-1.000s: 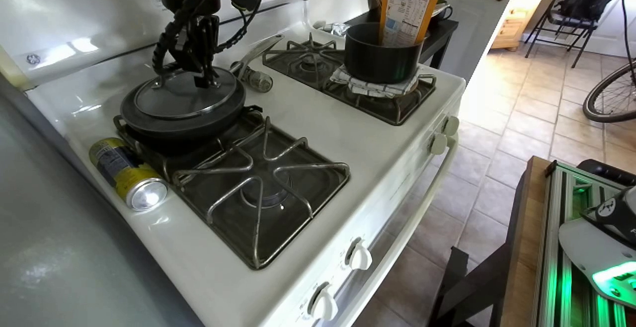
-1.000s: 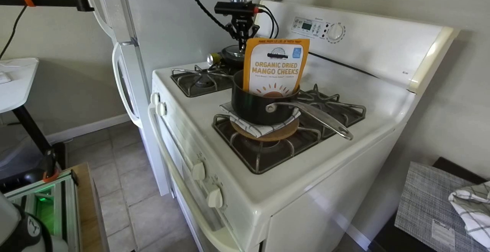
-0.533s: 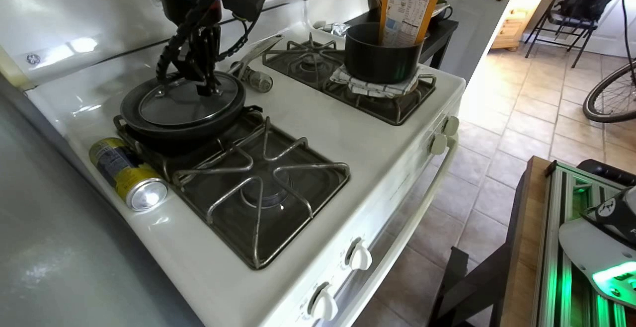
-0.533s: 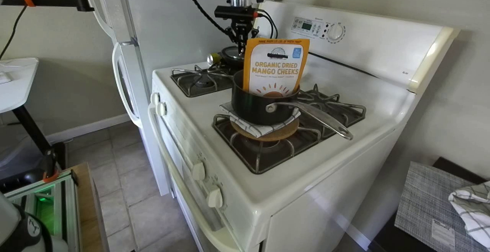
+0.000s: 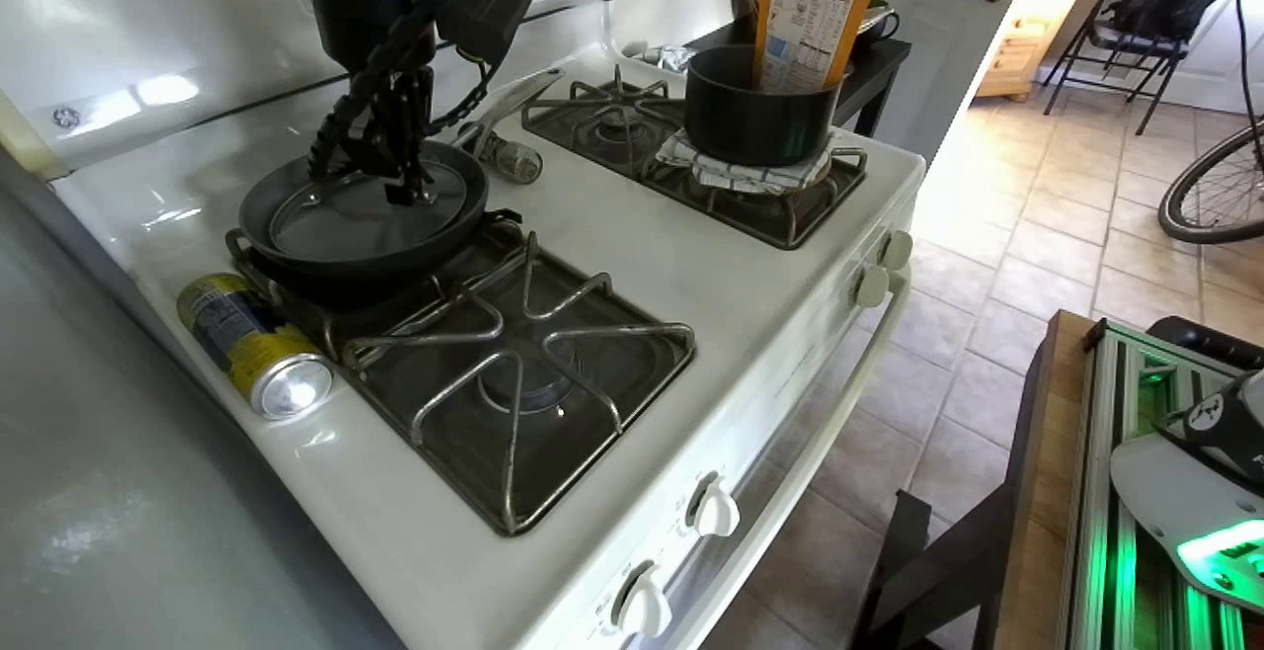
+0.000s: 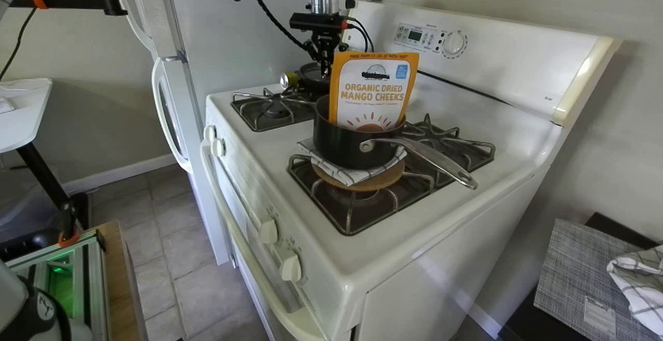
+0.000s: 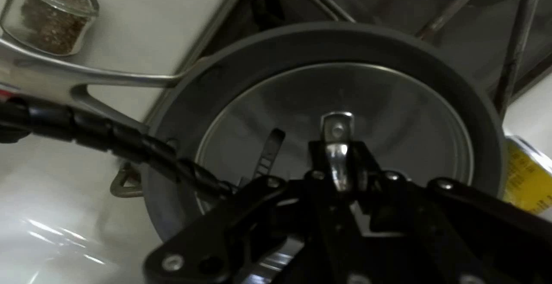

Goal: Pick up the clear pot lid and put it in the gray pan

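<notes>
Smooth glass lid (image 7: 384, 107), matt pan (image 7: 310, 44)

Kitchen with stove (image 5: 662, 245) and fridge (image 6: 233, 45)

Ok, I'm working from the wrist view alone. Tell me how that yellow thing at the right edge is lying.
Observer: It's a can, on its side on the stove, near the pan.
Operator: Now name something on the stove that's out of my picture.
Observer: A black pot, with a bag of dried mango sticking up out of it.
</notes>
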You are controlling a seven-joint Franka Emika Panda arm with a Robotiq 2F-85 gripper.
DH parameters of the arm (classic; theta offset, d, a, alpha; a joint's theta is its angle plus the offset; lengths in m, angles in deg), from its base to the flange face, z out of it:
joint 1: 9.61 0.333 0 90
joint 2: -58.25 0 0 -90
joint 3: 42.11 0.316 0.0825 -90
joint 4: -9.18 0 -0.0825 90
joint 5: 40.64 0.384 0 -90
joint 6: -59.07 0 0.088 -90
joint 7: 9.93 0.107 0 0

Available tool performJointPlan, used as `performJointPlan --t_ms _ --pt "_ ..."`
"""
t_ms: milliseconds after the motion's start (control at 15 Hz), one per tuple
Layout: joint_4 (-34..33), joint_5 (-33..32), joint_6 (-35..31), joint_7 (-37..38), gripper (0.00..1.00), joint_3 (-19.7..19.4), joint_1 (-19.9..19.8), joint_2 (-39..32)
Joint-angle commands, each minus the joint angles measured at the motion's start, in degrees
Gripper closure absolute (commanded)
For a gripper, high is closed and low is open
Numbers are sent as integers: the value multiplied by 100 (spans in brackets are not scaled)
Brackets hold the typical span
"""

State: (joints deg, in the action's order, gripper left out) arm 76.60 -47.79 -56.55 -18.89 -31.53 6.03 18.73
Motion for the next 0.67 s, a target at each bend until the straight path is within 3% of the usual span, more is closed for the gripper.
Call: performJointPlan --t_ms 0,467,600 --pt "-77 35 3 55 60 25 24 -30" --pt "72 65 264 -147 6 87 -64 581" --pt "175 151 537 -499 0 193 -151 943"
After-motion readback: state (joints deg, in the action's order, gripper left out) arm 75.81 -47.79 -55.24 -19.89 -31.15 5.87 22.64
